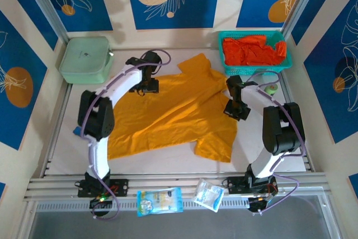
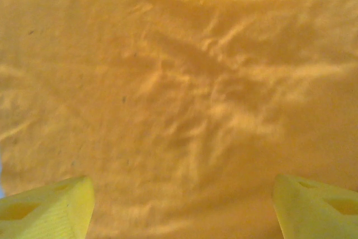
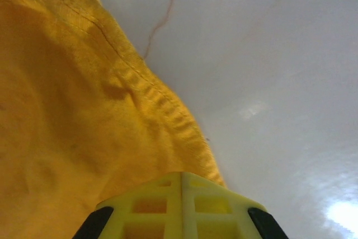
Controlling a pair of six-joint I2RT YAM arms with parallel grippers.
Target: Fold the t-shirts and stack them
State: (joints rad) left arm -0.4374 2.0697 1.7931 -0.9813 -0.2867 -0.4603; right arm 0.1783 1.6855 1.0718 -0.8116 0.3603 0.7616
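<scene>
Left fingers (image 2: 50, 205) apart — t-shirts (image 1: 251, 50) in basket (image 1: 257, 69)

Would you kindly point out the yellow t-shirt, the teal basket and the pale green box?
yellow t-shirt (image 1: 179, 113): top view, its middle.
teal basket (image 1: 251, 33): top view, far rim.
pale green box (image 1: 85, 60): top view, lid centre.

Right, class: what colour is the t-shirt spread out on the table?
Mustard yellow. The t-shirt shows best in the top external view.

White arm links (image 1: 99, 155), black joints (image 1: 96, 118), purple cables (image 1: 165, 56); yellow gridded gripper fingers (image 3: 151, 202).
</scene>
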